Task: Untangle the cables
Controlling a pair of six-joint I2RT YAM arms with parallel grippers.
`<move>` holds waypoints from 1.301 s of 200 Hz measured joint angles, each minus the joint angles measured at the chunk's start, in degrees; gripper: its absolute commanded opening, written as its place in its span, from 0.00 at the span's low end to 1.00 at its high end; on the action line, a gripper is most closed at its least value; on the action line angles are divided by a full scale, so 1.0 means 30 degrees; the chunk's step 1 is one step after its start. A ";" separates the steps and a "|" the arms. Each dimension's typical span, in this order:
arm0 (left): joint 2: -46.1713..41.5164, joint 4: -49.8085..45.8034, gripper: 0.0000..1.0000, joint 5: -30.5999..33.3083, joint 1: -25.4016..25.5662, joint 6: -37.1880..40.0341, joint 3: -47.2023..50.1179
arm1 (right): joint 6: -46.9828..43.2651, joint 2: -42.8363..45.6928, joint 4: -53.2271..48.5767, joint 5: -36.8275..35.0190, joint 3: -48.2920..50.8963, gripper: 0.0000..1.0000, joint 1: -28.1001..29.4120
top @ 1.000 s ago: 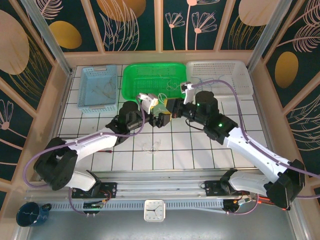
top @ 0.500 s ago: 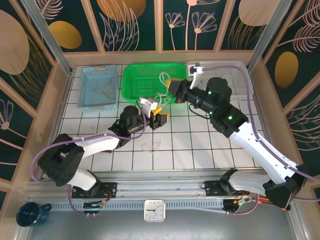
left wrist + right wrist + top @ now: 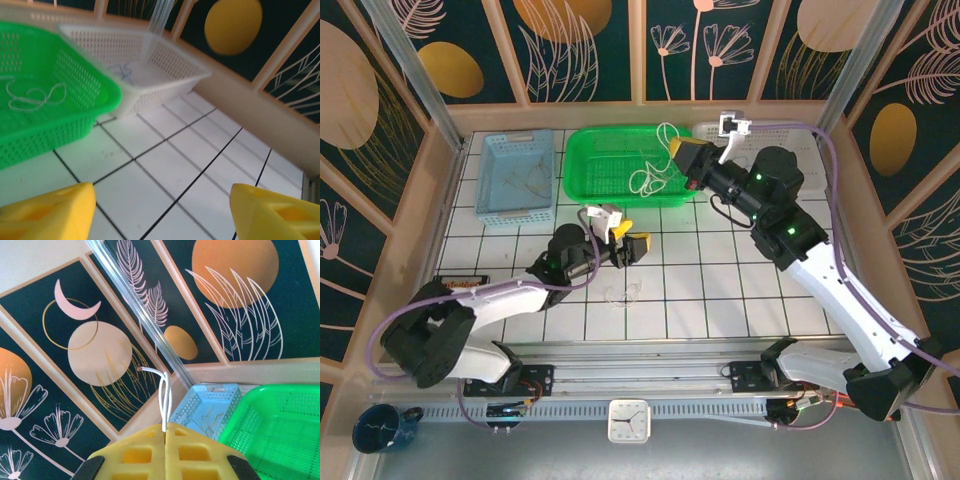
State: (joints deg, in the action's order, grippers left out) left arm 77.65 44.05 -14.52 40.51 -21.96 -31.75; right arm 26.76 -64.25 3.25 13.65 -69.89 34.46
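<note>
Whitish cable [image 3: 655, 170] is pinched in the right jaws, raised above the back right corner of the green basket [image 3: 582, 160], its loops dangling over the basket. The left jaws are spread wide, low over the middle of the tiled counter [image 3: 700, 290]. A faint pale tangle [image 3: 623, 295] lies near them. A blue cable [image 3: 122, 72] lies in the white basket [image 3: 165, 65] at the counter's back right.

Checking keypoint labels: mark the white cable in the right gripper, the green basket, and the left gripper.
white cable [image 3: 162, 397], right wrist view, upright strand at mid-height.
green basket [image 3: 573, 165], top external view, left rim.
left gripper [image 3: 162, 200], left wrist view, midway between its open fingertips.
</note>
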 measured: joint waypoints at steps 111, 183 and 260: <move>-0.3067 0.1377 0.79 0.1501 0.0000 -0.3060 0.0576 | 0.0707 0.0466 0.0299 0.0437 0.2739 0.00 -0.0015; -0.1836 0.1938 0.66 0.1501 0.0000 -0.4007 0.0153 | 0.1275 0.1078 0.0692 0.0510 0.3534 0.00 0.0073; -0.1005 0.2973 0.60 0.1333 0.0000 -0.4634 0.0058 | 0.1348 0.1290 0.0860 0.0488 0.3606 0.00 0.0809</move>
State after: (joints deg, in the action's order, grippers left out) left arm 74.63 52.97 -10.52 40.51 -35.86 -31.57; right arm 30.81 -60.38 5.82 15.11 -59.07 36.88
